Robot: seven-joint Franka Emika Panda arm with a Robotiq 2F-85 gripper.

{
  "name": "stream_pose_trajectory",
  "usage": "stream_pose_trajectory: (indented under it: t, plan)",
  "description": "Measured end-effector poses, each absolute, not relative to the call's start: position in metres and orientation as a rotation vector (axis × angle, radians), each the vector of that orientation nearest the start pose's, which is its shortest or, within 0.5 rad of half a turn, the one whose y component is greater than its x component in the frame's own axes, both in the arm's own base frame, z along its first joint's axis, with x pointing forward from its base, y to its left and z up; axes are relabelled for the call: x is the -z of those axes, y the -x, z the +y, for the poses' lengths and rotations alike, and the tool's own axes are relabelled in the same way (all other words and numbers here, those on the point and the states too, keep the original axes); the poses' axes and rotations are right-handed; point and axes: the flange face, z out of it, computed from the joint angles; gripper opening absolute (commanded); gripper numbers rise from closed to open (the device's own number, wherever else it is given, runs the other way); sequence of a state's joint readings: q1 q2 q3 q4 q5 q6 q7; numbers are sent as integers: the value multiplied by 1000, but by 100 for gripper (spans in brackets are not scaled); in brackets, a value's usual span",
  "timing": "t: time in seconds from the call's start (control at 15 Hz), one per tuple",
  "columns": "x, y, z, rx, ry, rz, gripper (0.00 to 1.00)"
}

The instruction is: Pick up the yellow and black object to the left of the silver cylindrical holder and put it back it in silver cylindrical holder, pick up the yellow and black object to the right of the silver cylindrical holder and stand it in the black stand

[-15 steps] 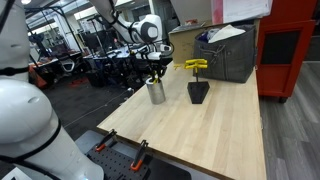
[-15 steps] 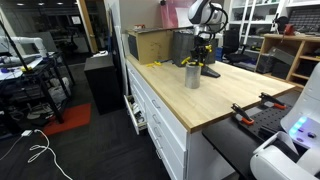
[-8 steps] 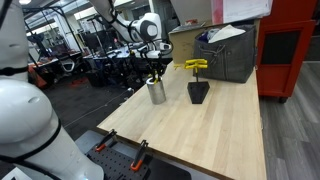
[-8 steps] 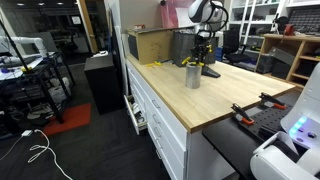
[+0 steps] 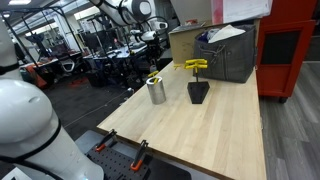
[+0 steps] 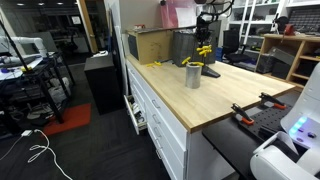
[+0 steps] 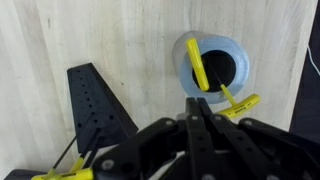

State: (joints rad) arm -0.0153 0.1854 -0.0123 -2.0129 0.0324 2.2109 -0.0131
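- My gripper [image 7: 194, 102] hangs high above the table [image 5: 210, 135], its dark fingers pressed tip to tip with nothing between them.
- In the wrist view the silver cup [image 7: 228, 52] sits at 1 o'clock from my fingertips. It is a shiny metal cylinder with a round, bright rim and a dark inside.
- The small yellow tool [image 7: 198, 66] stands slanted inside that cup, slim and smooth, leaning on the rim at 11 o'clock.
- A second yellow piece lies across the rim at 5 o'clock. I cannot tell if it is joined to the first.
- The black stand [image 7: 96, 104] is at 9 o'clock, well apart from the cup. It is matt, wedge-shaped, and its face is dotted with rows of small holes.
- In an exterior view yellow-handled tools stand upright in the stand, their handles raised above its narrow top on thin dark shafts.
- The tabletop is pale, smooth wood with a fine grain.
- The cup stands near the table's side edge, which shows as a dark strip at 3 o'clock in the wrist view.
- A grey crate [image 5: 228, 60] and a cardboard box [image 5: 188, 42] close off the far side behind the stand.
- Bare wood runs from the cup and the stand to the near edge.
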Motion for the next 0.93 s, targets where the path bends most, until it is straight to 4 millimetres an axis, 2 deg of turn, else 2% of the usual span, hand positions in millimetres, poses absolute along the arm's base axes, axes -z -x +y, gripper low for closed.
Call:
stream_pose_trajectory:
  t: [0.2,0.53,0.67,0.93]
  plan:
    - [-367,-585,-3,24,3117,19,58]
    - [-345,-573,13,-53,3120,-29,95]
    - [-335,-569,14,-85,3119,-35,100]
    - [-321,-568,19,-123,3118,-49,100]
